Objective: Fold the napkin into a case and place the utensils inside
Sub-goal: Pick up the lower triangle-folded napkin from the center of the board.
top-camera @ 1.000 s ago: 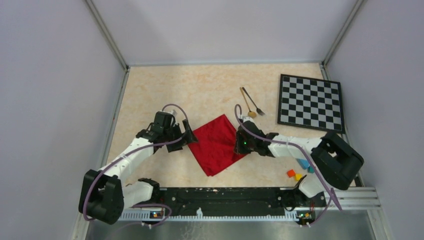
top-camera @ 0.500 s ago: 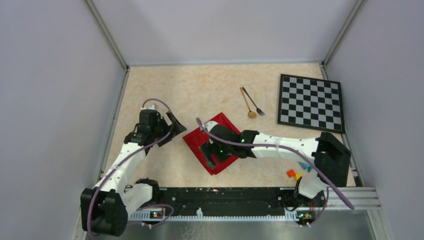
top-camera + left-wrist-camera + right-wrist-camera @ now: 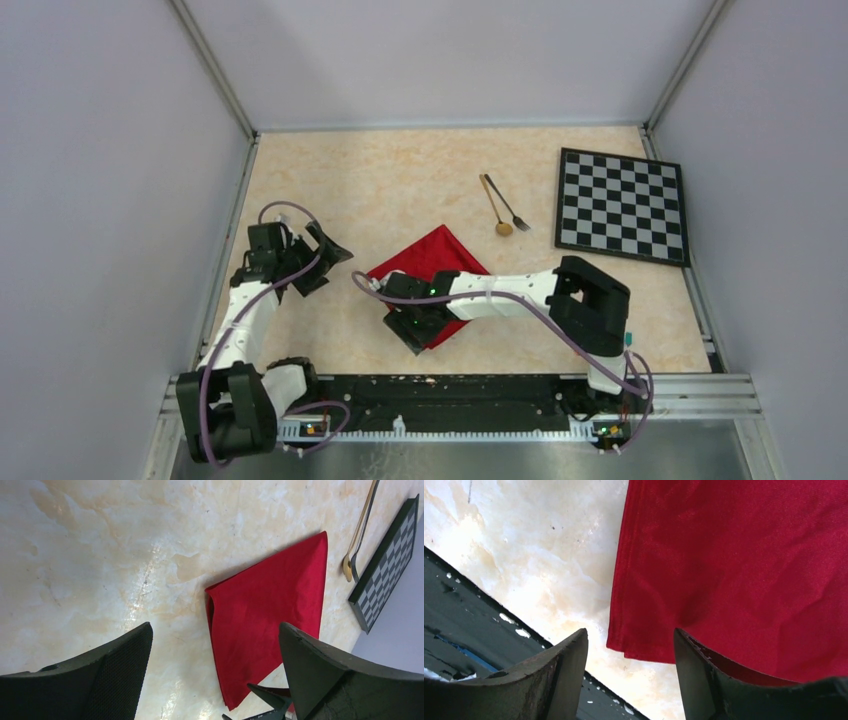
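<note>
Since a second ago the right gripper (image 3: 408, 325) has swept from the right side of the napkin (image 3: 435, 262) across to its near corner, and the left gripper (image 3: 322, 257) has drawn back toward the left edge of the table (image 3: 400, 170). The right fingers (image 3: 569, 670) stand apart over that near corner with the cloth lying flat beneath them, nothing pinched as far as the wrist view shows. The left gripper is spread wide and empty, well clear of the cloth. The napkin lies mid-table, its left corner now a little farther left than before, with a layered edge on its left side. I judge the folding partly done: it is not yet a narrow case, and no opening for cutlery shows. The spoon (image 3: 497, 208) and fork (image 3: 510, 207) lie untouched side by side toward the far right, near the checkered board (image 3: 622, 205). The right arm covers the napkin's near right part, so how many layers lie there cannot be told.
</note>
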Robot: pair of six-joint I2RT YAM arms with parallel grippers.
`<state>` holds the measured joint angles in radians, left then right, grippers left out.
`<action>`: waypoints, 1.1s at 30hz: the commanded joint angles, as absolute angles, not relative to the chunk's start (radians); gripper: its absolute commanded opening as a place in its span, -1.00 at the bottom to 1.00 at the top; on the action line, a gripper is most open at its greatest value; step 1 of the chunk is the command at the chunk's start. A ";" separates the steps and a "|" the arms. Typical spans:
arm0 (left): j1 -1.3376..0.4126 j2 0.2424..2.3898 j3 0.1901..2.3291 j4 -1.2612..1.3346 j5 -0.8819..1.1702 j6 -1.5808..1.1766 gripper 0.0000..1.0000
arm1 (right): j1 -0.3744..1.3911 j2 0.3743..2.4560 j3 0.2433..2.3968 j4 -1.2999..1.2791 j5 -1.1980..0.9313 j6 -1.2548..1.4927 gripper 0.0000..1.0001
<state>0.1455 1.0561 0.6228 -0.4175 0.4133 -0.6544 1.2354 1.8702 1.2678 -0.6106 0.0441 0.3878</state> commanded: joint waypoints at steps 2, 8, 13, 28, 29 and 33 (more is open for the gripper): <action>0.156 1.043 0.595 -0.373 0.465 -0.622 0.98 | 1.264 1.914 1.349 -0.668 0.100 0.368 0.26; 0.162 1.044 0.594 -0.371 0.466 -0.618 0.97 | 1.285 1.979 1.373 -0.702 0.152 0.379 0.20; 0.168 1.041 0.595 -0.375 0.469 -0.609 0.98 | 1.292 2.021 1.345 -0.703 0.203 0.403 -0.25; 0.169 0.994 0.492 -0.363 0.661 -0.641 0.97 | 1.180 1.738 1.162 -0.383 0.015 0.513 -1.00; 0.170 0.974 0.471 -0.359 0.677 -0.659 0.97 | 1.156 1.712 1.126 -0.338 -0.024 0.534 -1.00; 0.166 0.896 0.374 -0.251 0.775 -0.780 0.97 | 1.088 1.626 1.015 -0.201 -0.148 0.594 -1.00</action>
<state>0.1631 0.9695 0.4454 -0.3843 0.6460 -0.6682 1.1446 1.7355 1.0794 -0.4133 0.0113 0.5091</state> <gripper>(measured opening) 0.987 0.030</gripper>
